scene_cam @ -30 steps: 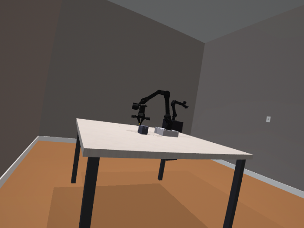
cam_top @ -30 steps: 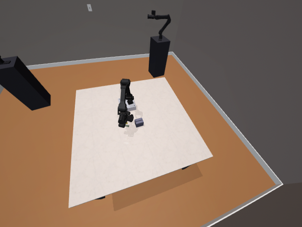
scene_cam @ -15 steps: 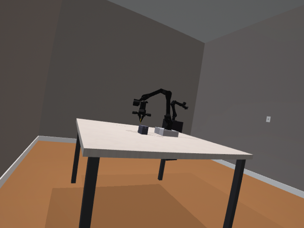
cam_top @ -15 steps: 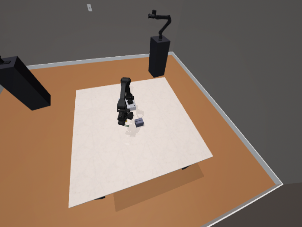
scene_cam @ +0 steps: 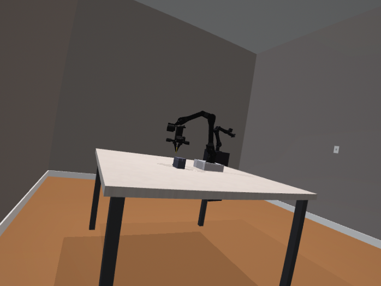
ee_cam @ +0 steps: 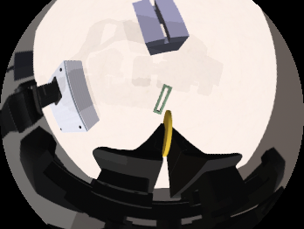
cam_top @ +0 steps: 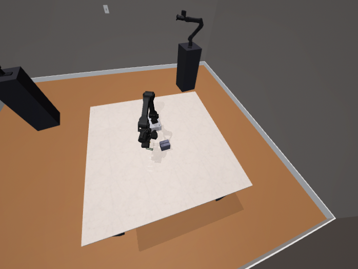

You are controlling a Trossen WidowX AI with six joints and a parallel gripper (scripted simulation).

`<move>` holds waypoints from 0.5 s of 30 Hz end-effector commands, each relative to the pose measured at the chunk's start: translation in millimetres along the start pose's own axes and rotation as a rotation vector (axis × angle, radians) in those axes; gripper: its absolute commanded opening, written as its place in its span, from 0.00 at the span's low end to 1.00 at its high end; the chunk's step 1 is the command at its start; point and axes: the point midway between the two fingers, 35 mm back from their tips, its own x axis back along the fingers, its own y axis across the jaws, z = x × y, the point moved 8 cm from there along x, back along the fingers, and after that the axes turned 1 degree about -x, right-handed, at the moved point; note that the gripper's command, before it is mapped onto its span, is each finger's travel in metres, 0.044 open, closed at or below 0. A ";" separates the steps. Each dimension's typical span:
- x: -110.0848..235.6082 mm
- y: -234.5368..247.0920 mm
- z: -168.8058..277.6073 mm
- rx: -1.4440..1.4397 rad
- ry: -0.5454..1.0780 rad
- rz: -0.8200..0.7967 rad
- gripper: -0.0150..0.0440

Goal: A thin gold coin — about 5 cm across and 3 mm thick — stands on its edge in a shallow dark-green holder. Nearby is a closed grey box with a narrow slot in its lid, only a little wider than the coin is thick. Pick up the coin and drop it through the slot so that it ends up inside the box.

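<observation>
Your gripper [ee_cam: 167, 163] is clamped on the gold coin [ee_cam: 167, 135], held edge-on above the table [cam_top: 173, 188]. In the wrist view its edge runs toward 12 o'clock, at the empty green holder [ee_cam: 162, 100]; the box [ee_cam: 160, 24] slot runs about 11 to 5

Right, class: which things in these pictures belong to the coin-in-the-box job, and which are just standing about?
Part of the job:
- coin, gripped on edge
- gripper, shut on it
- green holder, now without the coin
- grey box with the slot in its lid
- table under them

Just standing about:
- black pedestal with a small arm
- black block on the floor
- wall plate
</observation>
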 end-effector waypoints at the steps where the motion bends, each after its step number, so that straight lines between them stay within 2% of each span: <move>1: 1.5 -1.7 2.9 0.137 -0.005 0.003 0.25; 8: 1.7 -2.8 7.0 0.335 -0.004 0.004 0.25; 15: 1.7 -2.9 6.7 0.340 -0.004 0.004 0.25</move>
